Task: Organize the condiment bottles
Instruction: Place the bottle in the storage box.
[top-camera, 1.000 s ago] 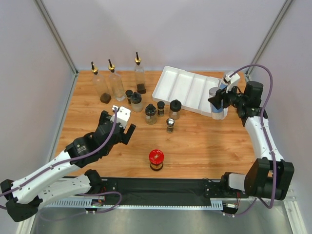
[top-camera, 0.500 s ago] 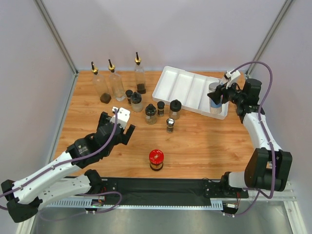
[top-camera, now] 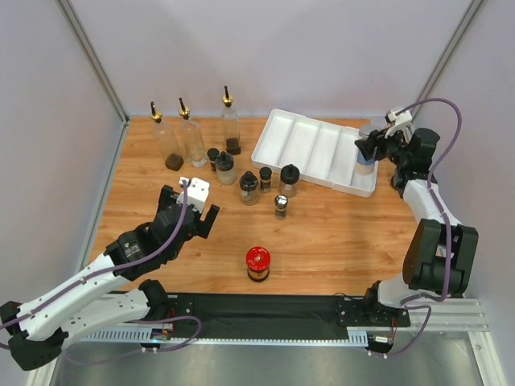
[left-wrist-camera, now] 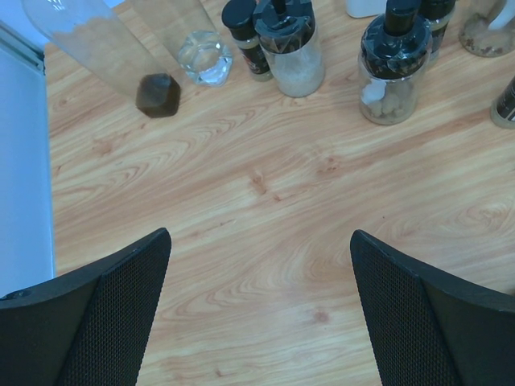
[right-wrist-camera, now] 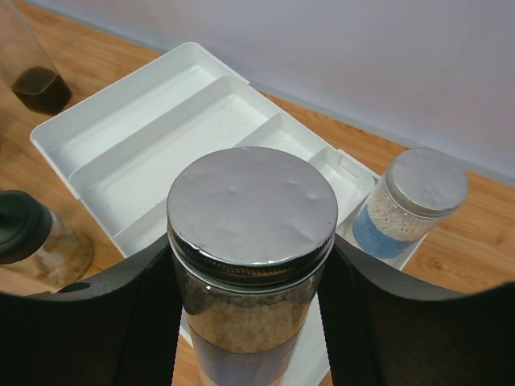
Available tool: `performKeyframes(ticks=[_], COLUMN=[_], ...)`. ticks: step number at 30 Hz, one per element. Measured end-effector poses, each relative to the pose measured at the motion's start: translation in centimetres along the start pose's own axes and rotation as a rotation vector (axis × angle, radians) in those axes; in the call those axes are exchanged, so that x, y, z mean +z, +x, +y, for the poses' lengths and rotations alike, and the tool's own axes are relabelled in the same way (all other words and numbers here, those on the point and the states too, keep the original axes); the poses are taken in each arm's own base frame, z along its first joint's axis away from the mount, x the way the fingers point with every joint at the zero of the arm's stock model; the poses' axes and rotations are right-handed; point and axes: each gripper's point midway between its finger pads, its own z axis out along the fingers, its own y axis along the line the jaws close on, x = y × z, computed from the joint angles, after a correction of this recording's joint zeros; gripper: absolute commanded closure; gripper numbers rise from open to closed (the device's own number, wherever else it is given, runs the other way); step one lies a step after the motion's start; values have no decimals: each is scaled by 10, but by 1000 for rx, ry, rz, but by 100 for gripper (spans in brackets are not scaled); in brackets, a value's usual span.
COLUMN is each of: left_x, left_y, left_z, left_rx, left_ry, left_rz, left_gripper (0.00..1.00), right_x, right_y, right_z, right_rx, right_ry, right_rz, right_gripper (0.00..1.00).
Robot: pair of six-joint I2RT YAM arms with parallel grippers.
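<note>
Right pincer point(top-camera: 367, 150) grips a silver-lidded shaker point(right-wrist-camera: 252, 213) upright over the white tray point(right-wrist-camera: 153, 133). Another shaker point(right-wrist-camera: 414, 201) stands ahead, to its right. Lower it straight, without knocking that neighbour. Left pincer point(left-wrist-camera: 257, 314) is spread wide, with black-capped jars point(left-wrist-camera: 392, 60) ahead.

Your top camera looks down from high behind both arms at the table point(top-camera: 338, 233). Your left wrist camera looks down close at black-capped jars point(left-wrist-camera: 389, 64) ahead of its jaws. Your right one looks past the silver-lidded shaker point(right-wrist-camera: 252, 209) between its jaws to the white tray point(right-wrist-camera: 145, 153), which the top one sees too.

Wood table point(top-camera: 346, 233) w/ tray point(top-camera: 302, 145), jars point(top-camera: 249, 187), 3 pourer bottles point(top-camera: 191, 138).
</note>
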Motion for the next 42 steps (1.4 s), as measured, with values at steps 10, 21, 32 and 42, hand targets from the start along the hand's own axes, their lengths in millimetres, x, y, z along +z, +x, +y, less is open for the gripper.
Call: performKeyframes(ticks=[10, 21, 32, 42], left_x=[4, 10, 13, 15], left_y=[3, 7, 8, 9], left_z=[-2, -2, -2, -3], left_rx=[9, 17, 13, 12], left_ry=[-4, -18, -21, -16], left_rz=[14, 36, 43, 48], left_gripper=[0, 0, 0, 0], right_x=[21, 37, 52, 58], right_y=[42, 80, 99, 101], right_z=[-37, -68, -88, -97], right_rx=[-4, -5, -6, -8], right_ry=[113, 211, 267, 297], right_rz=[-10, 9, 6, -14], right_gripper=[73, 69, 63, 53])
